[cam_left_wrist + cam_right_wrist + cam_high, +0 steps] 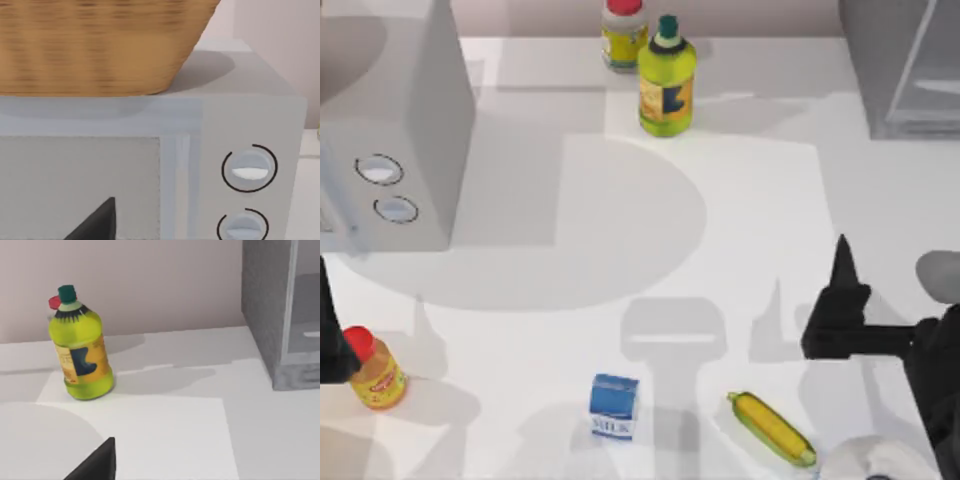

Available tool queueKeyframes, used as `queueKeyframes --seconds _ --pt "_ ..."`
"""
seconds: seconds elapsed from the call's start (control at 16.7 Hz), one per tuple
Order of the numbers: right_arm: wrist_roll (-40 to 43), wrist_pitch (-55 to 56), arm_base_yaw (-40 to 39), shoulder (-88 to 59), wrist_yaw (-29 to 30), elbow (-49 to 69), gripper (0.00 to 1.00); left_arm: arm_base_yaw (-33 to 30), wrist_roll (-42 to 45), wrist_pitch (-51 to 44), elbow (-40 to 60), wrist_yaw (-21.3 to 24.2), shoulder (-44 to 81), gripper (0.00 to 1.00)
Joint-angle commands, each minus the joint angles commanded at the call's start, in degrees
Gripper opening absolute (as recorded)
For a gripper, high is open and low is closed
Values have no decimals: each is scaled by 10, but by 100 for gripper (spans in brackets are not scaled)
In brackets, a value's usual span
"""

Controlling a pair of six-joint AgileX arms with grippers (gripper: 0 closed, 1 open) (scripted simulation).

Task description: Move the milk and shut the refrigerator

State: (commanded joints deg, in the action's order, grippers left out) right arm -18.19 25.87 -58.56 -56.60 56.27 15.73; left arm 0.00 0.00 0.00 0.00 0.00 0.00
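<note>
Fridge [905,70] stood far right, its door apparently open. Milk [614,406] sat upright near the front, untouched. Right gripper [840,300] hovered right of it; whether its jaws were open, I cannot tell. It should approach level, squeezing the carton's flat sides. Left arm parked.

Bright, even overhead light, broad soft grey shadows across the white table [760,200], a large rounded shadow near its left edge, slim arm shadows along the near edge, no glare, mild softness throughout.
</note>
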Motion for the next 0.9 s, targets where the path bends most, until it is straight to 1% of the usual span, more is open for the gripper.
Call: queueKeyframes --seconds 0.24,0.6,0.9 --pt "-170 -166 -50 -139 37 137 100 0 0 0 0 0 0 100" --pt "-469 -457 -136 -389 95 370 100 0 0 0 0 0 0 100" --pt "-708 -685 -203 -590 132 551 100 0 0 0 0 0 0 100"
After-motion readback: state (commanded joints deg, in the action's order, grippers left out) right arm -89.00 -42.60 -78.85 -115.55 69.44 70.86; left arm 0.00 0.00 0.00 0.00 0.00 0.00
